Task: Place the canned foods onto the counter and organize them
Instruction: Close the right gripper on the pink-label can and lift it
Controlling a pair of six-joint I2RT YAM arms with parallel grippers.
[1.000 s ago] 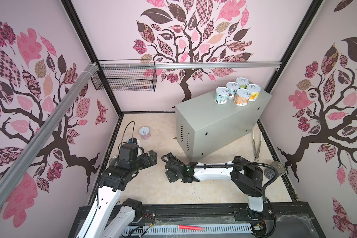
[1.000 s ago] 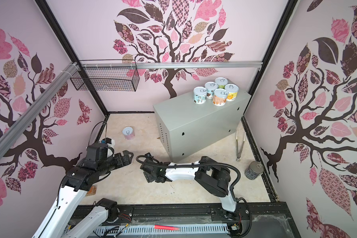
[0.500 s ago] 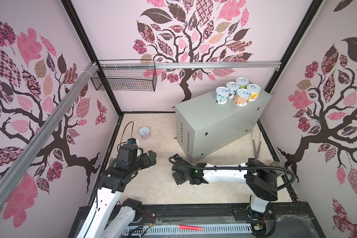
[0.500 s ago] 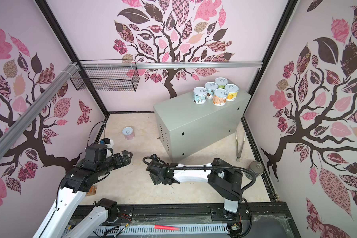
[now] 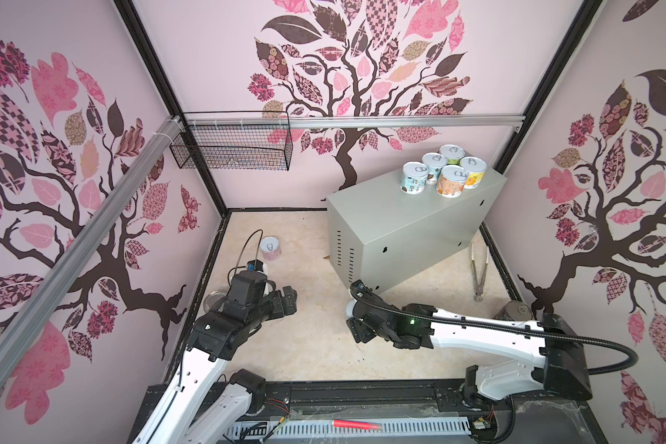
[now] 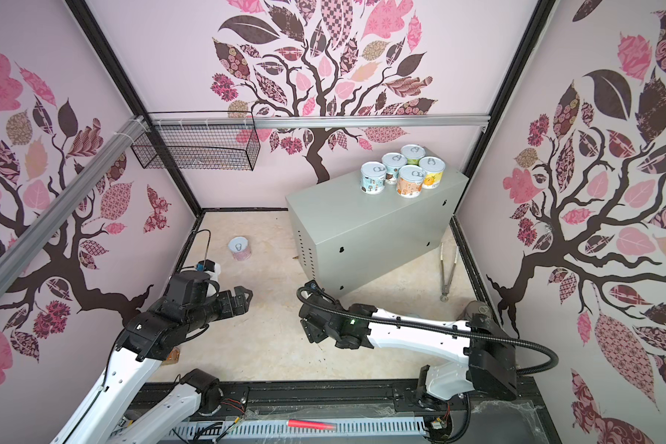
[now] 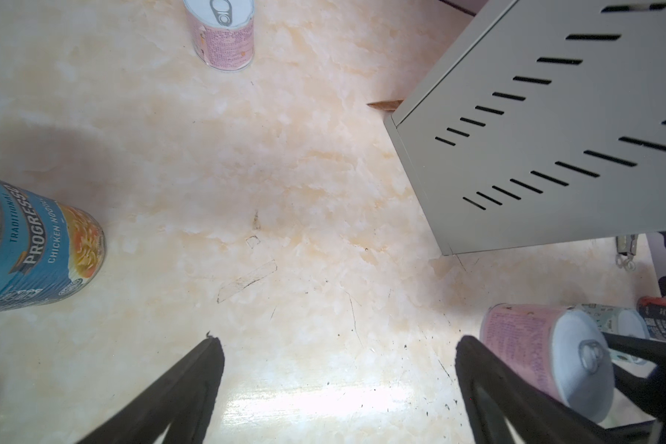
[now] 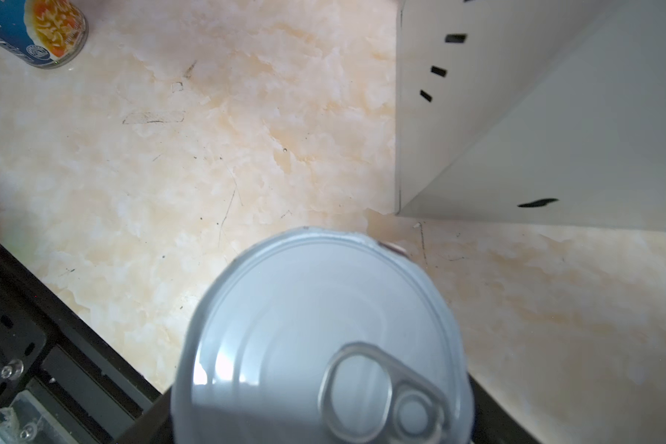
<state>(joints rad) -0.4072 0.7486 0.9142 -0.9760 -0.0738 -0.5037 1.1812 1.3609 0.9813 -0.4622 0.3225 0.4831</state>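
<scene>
Five cans (image 5: 451,180) on counter (image 5: 400,230); left gripper (image 7: 337,340) spread, right gripper (image 5: 358,332) pinching pink can (image 7: 516,353).

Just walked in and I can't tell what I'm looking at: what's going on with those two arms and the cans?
The right gripper has its jaws closed on a pink-labelled can near the front corner of the grey counter. The left gripper is open and empty above the floor. Five cans already stand together on the counter's top; a second pink can and a blue soup can sit on the floor, not yet moved up.
</scene>
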